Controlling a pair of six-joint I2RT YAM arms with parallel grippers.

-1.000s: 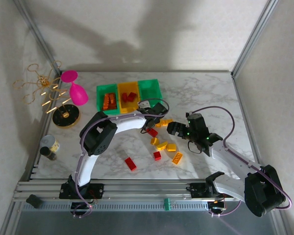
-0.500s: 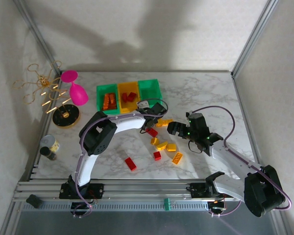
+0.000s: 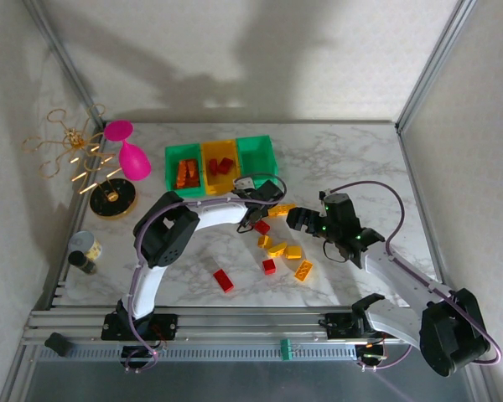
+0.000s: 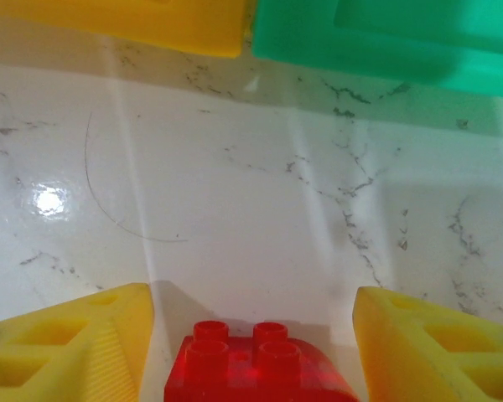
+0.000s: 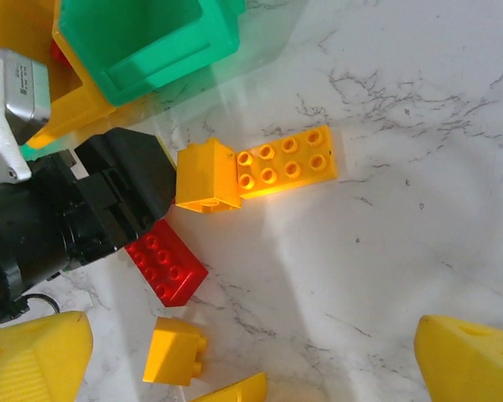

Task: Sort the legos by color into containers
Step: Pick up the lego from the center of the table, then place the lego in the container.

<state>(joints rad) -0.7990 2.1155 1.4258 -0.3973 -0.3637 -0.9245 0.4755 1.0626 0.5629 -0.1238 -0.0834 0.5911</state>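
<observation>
My left gripper stands partly open astride a red lego, seemingly untouched. My right gripper gapes wide, empty, over the table.

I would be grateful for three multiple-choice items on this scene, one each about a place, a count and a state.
1. Where is the red brick by the left gripper? A) on the table, between its fingers B) stacked on a yellow brick C) in a goblet
2. How many bins stand in the row? A) two B) three C) five
3. How is the right gripper? A) open, empty B) shut on a yellow brick C) shut on a red brick
1 A: the left wrist view shows it there. 2 B: left green bin, yellow bin, right green bin side by side. 3 A: its fingers stand wide apart, gripping nothing.
</observation>
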